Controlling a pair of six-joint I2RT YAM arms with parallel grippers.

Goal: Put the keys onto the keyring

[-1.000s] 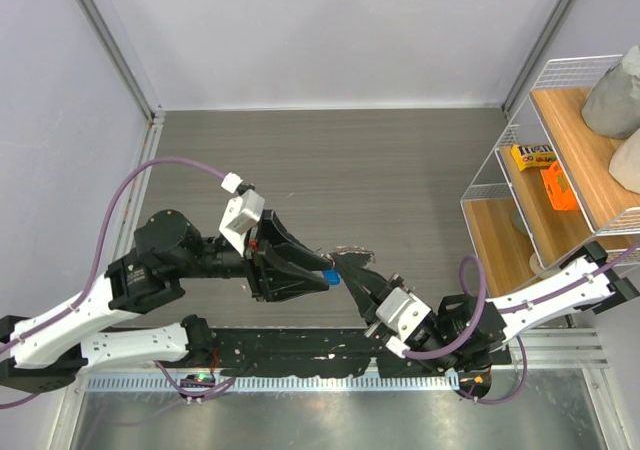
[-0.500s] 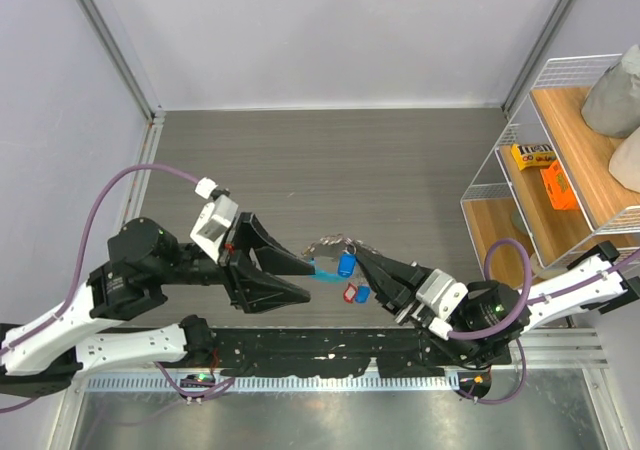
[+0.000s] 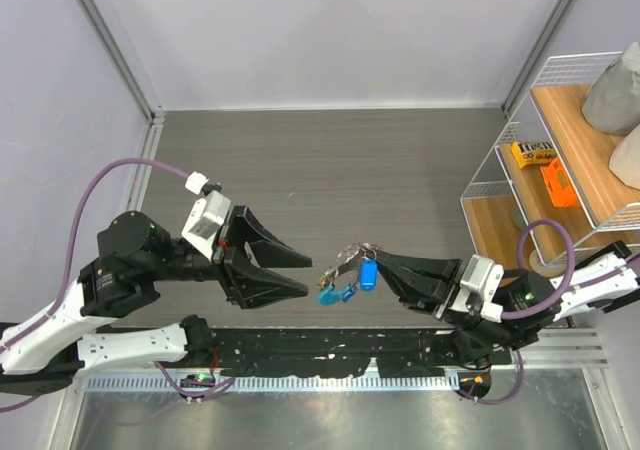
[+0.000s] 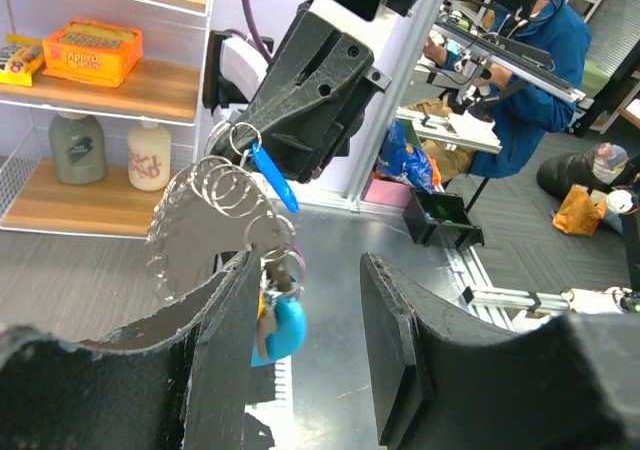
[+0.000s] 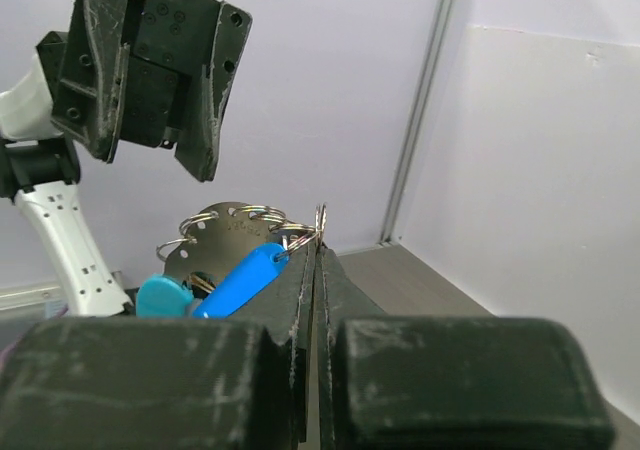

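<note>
- Right gripper is clenched on the keyring.
- Blue-tagged keys hang from it.
- Left gripper is released, jaws spread, nearby.

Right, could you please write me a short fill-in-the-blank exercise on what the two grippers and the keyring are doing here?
1. The right gripper is ____ on the keyring.
2. The left gripper faces the keyring with its jaws ____.
3. The long plastic tag hanging from the keyring beside the right gripper's fingertips is ____ in colour.

Missing words: shut; open; blue.
</note>
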